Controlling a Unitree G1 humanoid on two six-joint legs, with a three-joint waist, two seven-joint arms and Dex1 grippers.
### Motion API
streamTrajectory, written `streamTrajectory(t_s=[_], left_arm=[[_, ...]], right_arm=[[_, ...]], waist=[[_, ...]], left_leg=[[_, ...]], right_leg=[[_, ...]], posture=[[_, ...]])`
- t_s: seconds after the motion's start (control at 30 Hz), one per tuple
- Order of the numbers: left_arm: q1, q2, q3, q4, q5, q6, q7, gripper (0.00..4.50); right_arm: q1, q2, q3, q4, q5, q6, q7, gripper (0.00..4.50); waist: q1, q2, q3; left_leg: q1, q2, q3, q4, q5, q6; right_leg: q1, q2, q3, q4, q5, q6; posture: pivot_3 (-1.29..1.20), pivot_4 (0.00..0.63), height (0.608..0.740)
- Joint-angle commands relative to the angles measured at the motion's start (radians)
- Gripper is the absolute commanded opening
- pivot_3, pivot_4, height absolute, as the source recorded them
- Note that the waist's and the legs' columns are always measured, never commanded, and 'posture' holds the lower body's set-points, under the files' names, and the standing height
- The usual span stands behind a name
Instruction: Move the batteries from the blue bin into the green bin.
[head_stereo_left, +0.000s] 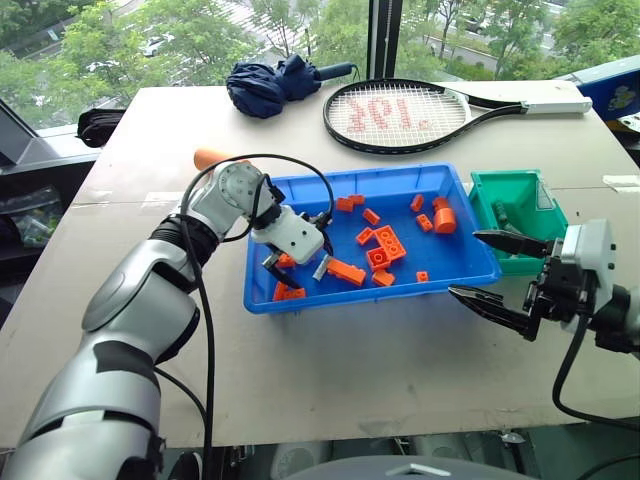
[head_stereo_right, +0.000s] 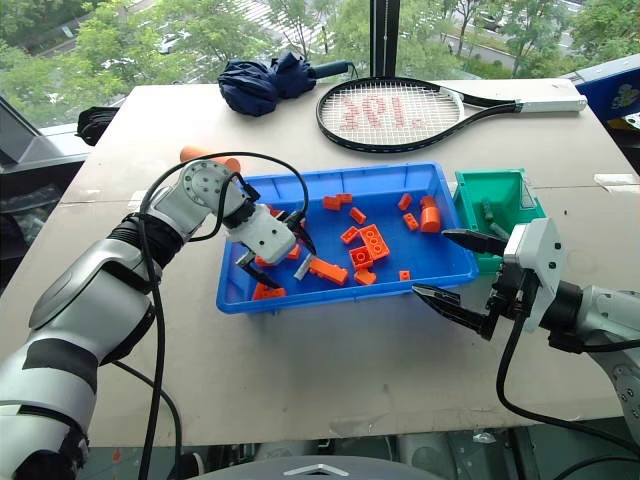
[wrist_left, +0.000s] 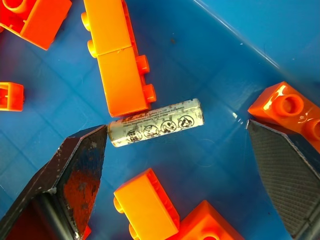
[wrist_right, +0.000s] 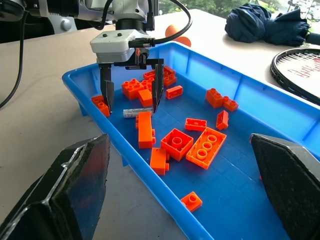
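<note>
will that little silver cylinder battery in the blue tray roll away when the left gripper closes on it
Probably it could: the small silver cylindrical battery lies on its side on the smooth blue plastic tray. A long orange toy brick beside it may block rolling that way. The left gripper straddles it, open.

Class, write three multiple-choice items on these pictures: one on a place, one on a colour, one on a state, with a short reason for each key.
1. Where does the battery lie?
A. in the blue bin
B. in the green bin
C. on the racket

2. What colour are the bricks?
A. yellow
B. orange
C. white

3. How does the left gripper stand?
A. shut on a brick
B. shut on the battery
C. open, astride the battery

Key: 1 A, blue floor lies under it. 2 B, every brick is orange. 3 C, a finger stands either side, neither clamping it.
</note>
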Motion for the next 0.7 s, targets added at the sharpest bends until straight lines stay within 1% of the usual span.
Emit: streamTrajectory(t_s=[0.03,0.1,0.3,0.4,0.7], left_arm=[[-0.022,-0.008,0.003,0.025,-0.004,-0.009,-0.004,3.05],[-0.028,-0.017,0.011,0.043,0.004,-0.011,-0.004,2.30],[-0.033,-0.029,0.027,0.067,0.009,-0.011,-0.004,2.30],[-0.038,-0.044,0.057,0.074,-0.007,0.003,-0.004,2.30],[-0.086,-0.065,0.172,0.061,-0.135,0.194,-0.004,2.30]], right_arm=[[0.000,-0.003,-0.006,-0.028,0.017,-0.013,-0.013,4.50],[0.000,-0.004,-0.005,-0.028,0.017,-0.015,-0.017,4.50],[0.005,-0.004,-0.003,-0.032,0.011,-0.019,-0.026,4.50],[0.008,-0.005,-0.005,-0.032,0.012,-0.020,-0.028,4.50],[0.009,-0.006,-0.015,-0.016,0.000,-0.029,-0.034,4.50]], waist=[[0.000,0.000,0.000],[0.000,0.000,0.000],[0.000,0.000,0.000],[0.000,0.000,0.000],[-0.002,0.000,0.000]], left_leg=[[0.000,0.000,0.000,0.000,0.000,0.000],[0.000,0.000,0.000,0.000,0.000,0.000],[0.000,0.000,0.000,0.000,0.000,0.000],[0.000,0.000,0.000,0.000,0.000,0.000],[-0.001,0.000,0.000,0.001,0.000,0.000]], right_leg=[[0.000,0.000,0.000,0.000,0.000,0.000],[0.000,0.000,0.000,0.000,0.000,0.000],[0.000,0.000,0.000,0.000,0.000,0.000],[0.000,0.000,0.000,0.000,0.000,0.000],[0.000,0.001,0.000,0.000,0.000,0.000]], posture=[[0.00,0.150,0.740],[0.00,0.150,0.740],[0.00,0.150,0.740],[0.00,0.150,0.740],[0.00,0.150,0.740]])
